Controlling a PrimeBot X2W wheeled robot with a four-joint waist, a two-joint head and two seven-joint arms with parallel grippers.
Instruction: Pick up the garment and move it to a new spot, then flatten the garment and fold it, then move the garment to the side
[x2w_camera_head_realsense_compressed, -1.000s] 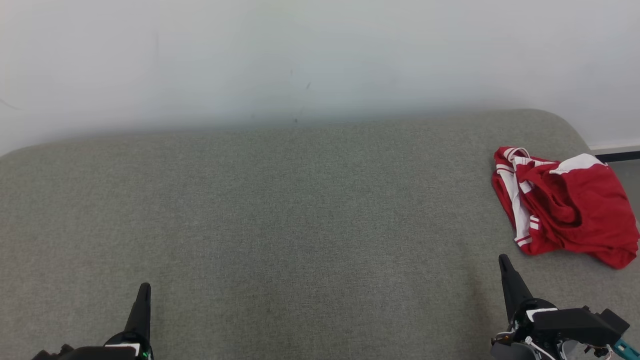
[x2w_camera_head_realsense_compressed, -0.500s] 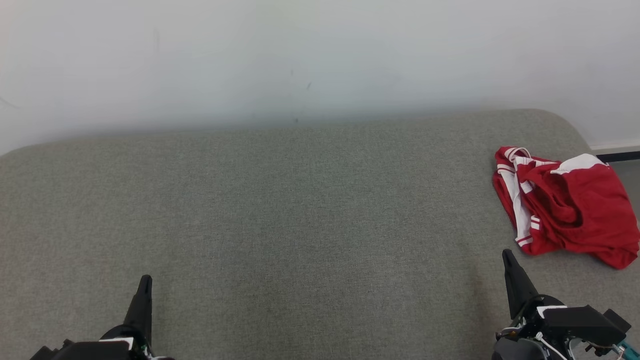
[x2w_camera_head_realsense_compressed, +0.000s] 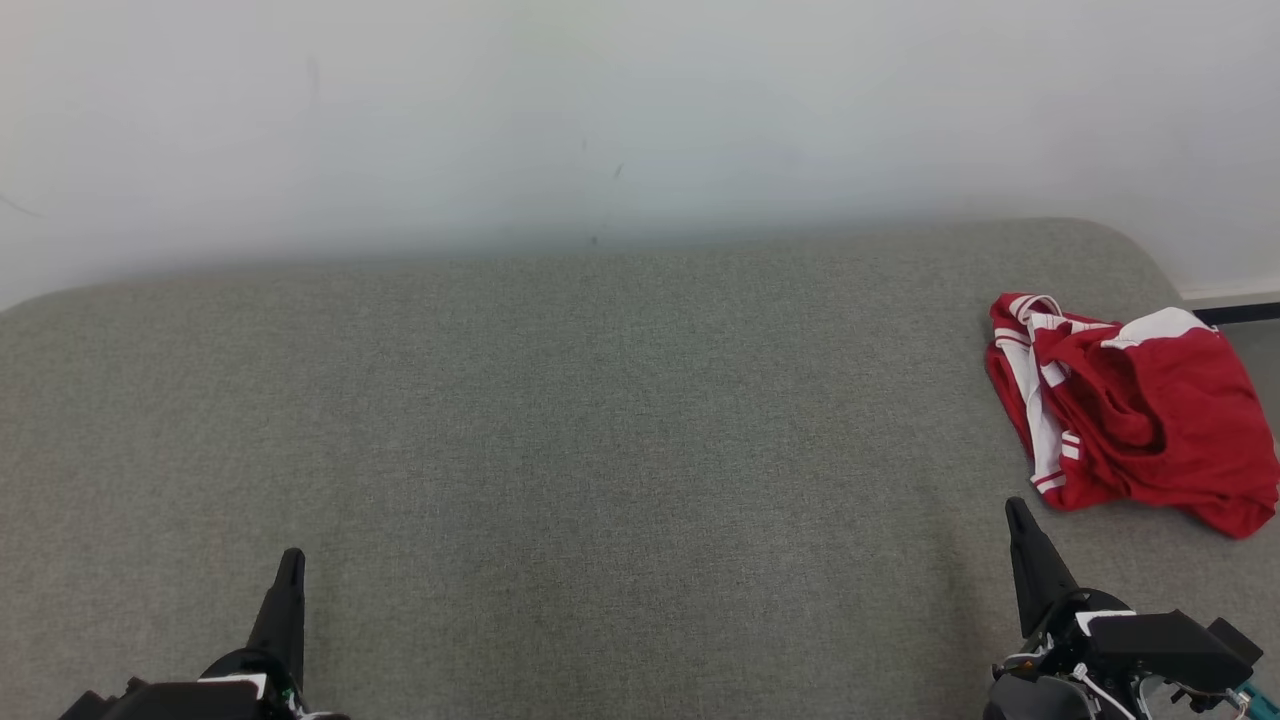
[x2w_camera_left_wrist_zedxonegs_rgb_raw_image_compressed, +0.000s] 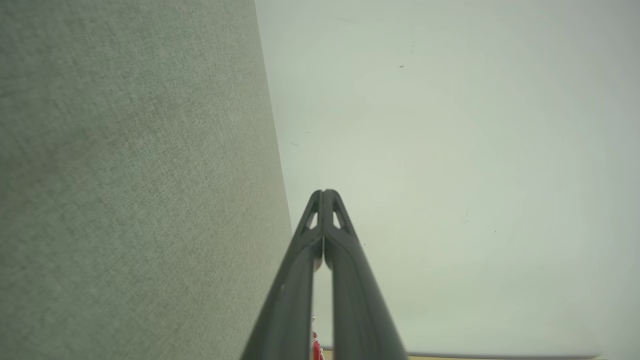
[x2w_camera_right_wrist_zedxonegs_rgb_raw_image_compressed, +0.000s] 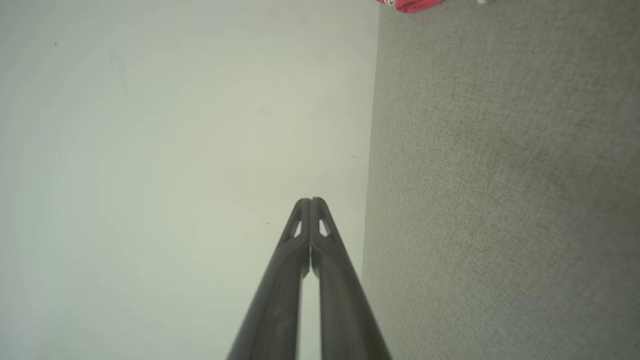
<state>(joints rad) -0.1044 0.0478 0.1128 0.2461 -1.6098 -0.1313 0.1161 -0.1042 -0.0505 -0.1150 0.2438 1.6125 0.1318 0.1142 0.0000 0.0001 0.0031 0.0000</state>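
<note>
My left gripper (x2w_camera_head_realsense_compressed: 289, 570) pressed together, holding nothing, my right gripper (x2w_camera_head_realsense_compressed: 1020, 520) likewise, near the crumpled red garment (x2w_camera_head_realsense_compressed: 1140, 410) lying far right on the grey fabric surface (x2w_camera_head_realsense_compressed: 600, 450), pale wall (x2w_camera_head_realsense_compressed: 600, 100) behind

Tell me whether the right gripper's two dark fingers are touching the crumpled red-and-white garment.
Apart. In the head view, grey fabric surface shows between the shut right gripper and the crumpled red-and-white garment.

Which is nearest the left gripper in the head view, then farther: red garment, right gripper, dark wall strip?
From the left gripper:
1. Right gripper, lower right.
2. Red garment, right, farther back.
3. Dark wall strip, beyond the garment, far right.
</note>
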